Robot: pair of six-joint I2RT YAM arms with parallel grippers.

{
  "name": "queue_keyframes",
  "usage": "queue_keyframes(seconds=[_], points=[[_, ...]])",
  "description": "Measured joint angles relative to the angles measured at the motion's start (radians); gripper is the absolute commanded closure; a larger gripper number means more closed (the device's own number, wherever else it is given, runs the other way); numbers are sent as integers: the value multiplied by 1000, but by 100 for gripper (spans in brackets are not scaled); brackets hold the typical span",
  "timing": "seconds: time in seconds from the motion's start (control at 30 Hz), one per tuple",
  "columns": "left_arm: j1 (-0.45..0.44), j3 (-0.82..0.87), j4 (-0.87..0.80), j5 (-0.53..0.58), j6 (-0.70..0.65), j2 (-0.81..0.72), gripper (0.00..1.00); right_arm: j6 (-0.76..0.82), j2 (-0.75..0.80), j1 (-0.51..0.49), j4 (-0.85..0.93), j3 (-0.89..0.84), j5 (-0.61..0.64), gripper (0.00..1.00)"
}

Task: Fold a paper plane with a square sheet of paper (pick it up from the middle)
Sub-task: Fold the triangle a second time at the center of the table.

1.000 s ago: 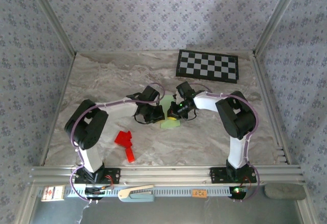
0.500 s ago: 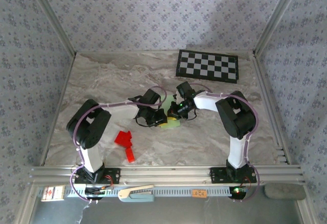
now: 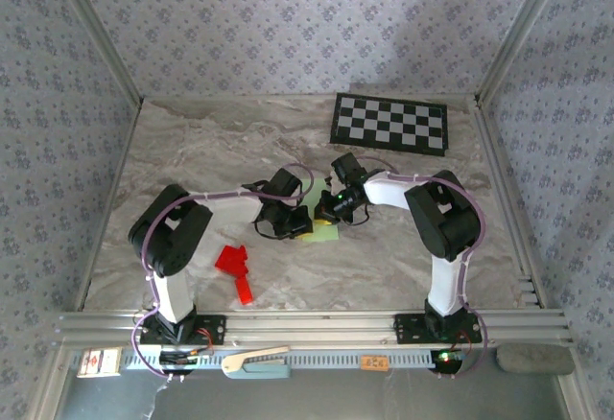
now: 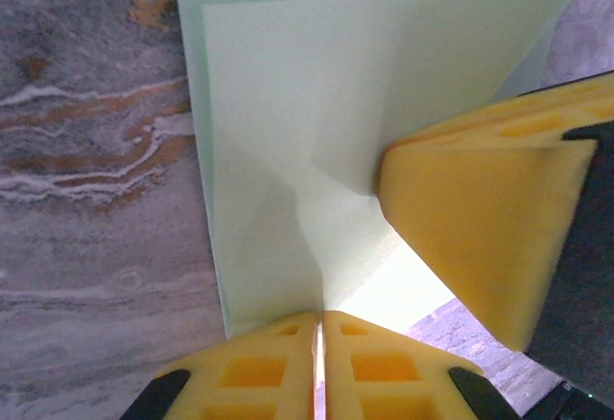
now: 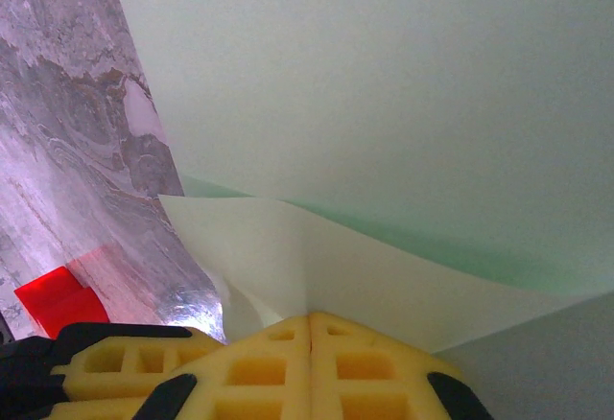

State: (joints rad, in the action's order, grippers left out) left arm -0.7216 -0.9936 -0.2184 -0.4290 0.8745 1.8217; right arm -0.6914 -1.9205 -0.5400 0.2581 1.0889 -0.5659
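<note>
Mid-table, left gripper (image 4: 319,319) slightly open and right gripper (image 5: 309,321) pinched shut on the green sheet (image 4: 288,104) mid-fold — next I'd flatten that crease (image 4: 305,219).

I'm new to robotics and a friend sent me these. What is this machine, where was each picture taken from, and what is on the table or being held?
These are two robot arms bolted to a marbled table. The wide picture comes from a camera fixed above and behind them. The two close-ups come from a camera on each wrist, and the yellow blocks at the bottom are that arm's own gripper. On the table lie a checkerboard, red blocks and a partly folded pale green paper. The left gripper and right gripper meet at that paper, and the right one is closed, pinching part of it, while the left one is slightly open.
</note>
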Motion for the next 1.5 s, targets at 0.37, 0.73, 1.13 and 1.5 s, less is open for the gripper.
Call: queue_keyframes(seconds=[0.37, 0.73, 1.13, 1.5], points=[[1, 22, 16, 3, -39, -7, 92, 0, -5, 7, 0, 0, -15, 95], [1, 90, -15, 14, -87, -78, 93, 1, -14, 19, 0, 0, -46, 95], [8, 63, -16, 26, -27, -149, 91, 0, -15, 21, -3, 0, -53, 95], [8, 23, 10, 38, 0, -33, 96, 0, -15, 22, -7, 0, -60, 95]])
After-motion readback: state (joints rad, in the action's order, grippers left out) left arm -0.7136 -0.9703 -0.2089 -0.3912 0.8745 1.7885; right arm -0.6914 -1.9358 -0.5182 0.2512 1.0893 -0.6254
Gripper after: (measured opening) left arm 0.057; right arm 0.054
